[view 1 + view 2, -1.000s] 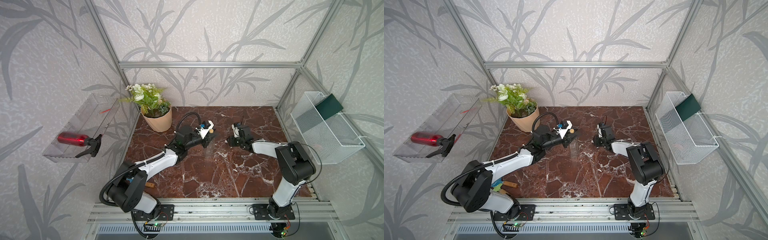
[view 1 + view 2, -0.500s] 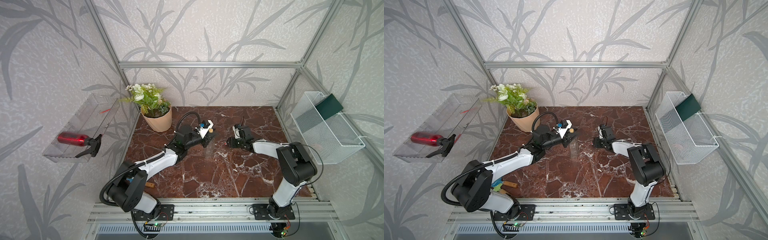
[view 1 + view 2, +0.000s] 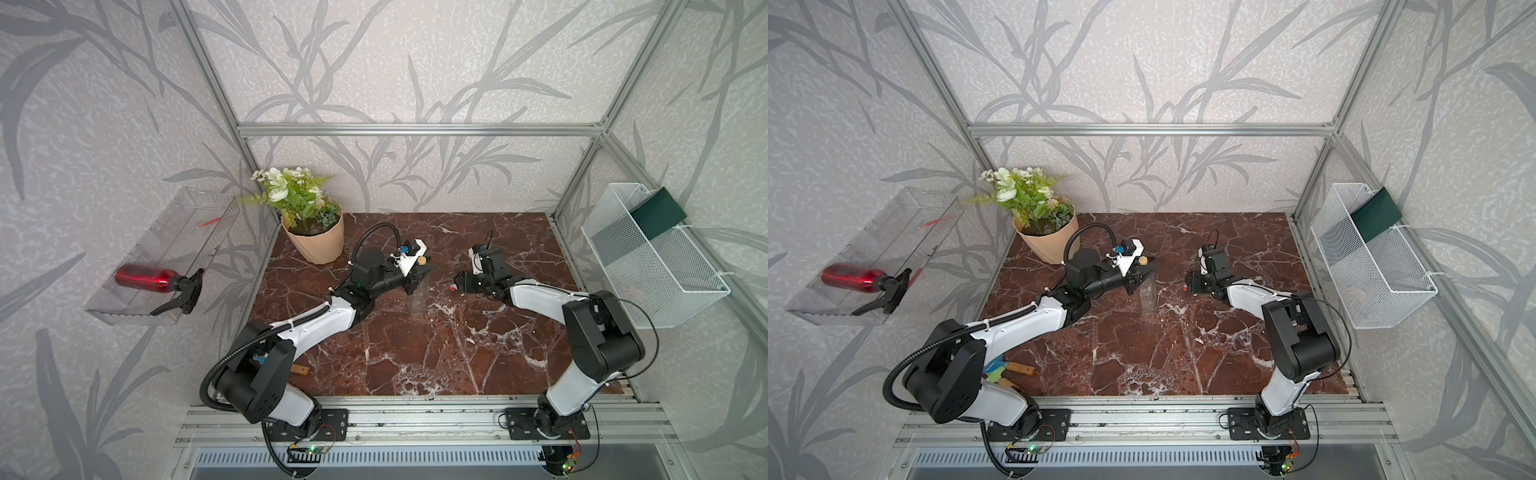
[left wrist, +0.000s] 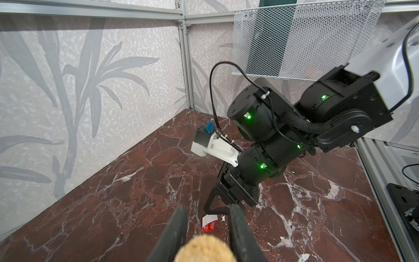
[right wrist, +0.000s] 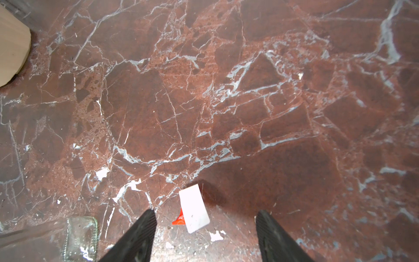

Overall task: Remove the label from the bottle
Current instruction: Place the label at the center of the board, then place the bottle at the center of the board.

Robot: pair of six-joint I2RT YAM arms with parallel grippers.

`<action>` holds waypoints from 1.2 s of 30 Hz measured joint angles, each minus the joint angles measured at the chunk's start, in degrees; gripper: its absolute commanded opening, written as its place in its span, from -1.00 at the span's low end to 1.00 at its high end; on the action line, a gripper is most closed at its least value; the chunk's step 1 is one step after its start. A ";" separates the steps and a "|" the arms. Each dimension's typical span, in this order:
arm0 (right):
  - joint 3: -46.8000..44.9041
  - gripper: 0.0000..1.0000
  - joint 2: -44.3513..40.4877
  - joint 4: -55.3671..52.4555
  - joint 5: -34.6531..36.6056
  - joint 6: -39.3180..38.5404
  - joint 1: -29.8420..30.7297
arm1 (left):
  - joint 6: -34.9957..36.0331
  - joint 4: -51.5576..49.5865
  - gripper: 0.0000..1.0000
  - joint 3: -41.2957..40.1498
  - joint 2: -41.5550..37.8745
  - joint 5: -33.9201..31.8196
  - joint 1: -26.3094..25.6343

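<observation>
Marble table (image 3: 415,357): left gripper (image 3: 421,272) clamped on the neck of the bottle (image 3: 417,297), which is upright at mid-table. Right gripper (image 5: 204,217) is low, jaws spread, gripping nothing. Label (image 5: 195,208) lies loose on the marble between them, off the bottle.

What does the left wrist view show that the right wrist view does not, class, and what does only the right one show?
Only the left wrist view: the left gripper flanking the cork, the right arm and the mesh basket. Only the right wrist view: the base of the bottle and a corner of the pot. Both: the label lying on the table by the right gripper.
</observation>
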 measured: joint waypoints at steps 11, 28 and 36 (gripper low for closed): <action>-0.24 0.44 -0.17 0.70 -0.96 0.00 0.00 | -0.98 -0.13 -0.81 0.79 0.79 0.17 0.42; 1.53 0.45 -0.11 1.92 -3.26 -0.02 2.40 | -2.05 -1.49 -0.34 0.31 -0.04 -0.22 0.92; 2.43 0.45 -0.11 2.16 -4.20 -0.02 2.97 | -2.36 -4.28 -0.16 -0.76 0.07 -0.90 0.98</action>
